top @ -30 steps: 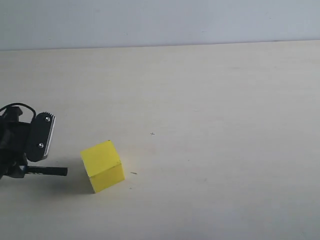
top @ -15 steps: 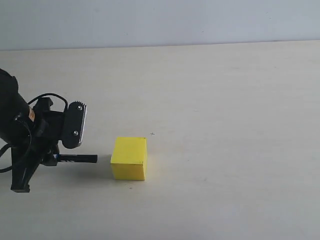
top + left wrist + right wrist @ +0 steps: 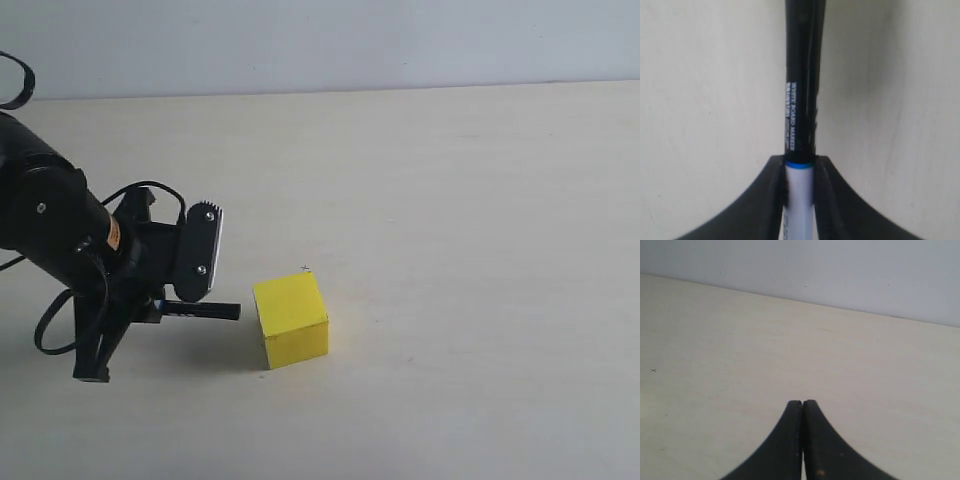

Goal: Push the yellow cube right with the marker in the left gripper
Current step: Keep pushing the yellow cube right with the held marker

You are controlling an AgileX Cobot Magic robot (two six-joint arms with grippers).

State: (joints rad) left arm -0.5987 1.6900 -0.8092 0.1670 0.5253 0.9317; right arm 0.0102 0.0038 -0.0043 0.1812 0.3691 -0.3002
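The left gripper [image 3: 160, 306] clamps the marker [image 3: 208, 311], whose long axis lies level and points right at the yellow cube [image 3: 291, 320], black tip just beside its left face. The pale table [image 3: 470, 200] rightward shows nothing in the way. The right gripper [image 3: 802, 410] is closed, empty

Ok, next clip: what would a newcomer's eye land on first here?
The bright yellow cube stands out, sitting alone on the pale table, left of centre in the exterior view. Just to its left, the black left gripper holds a marker level above the table. The marker's black end points at the cube, with what looks like a small gap between them.
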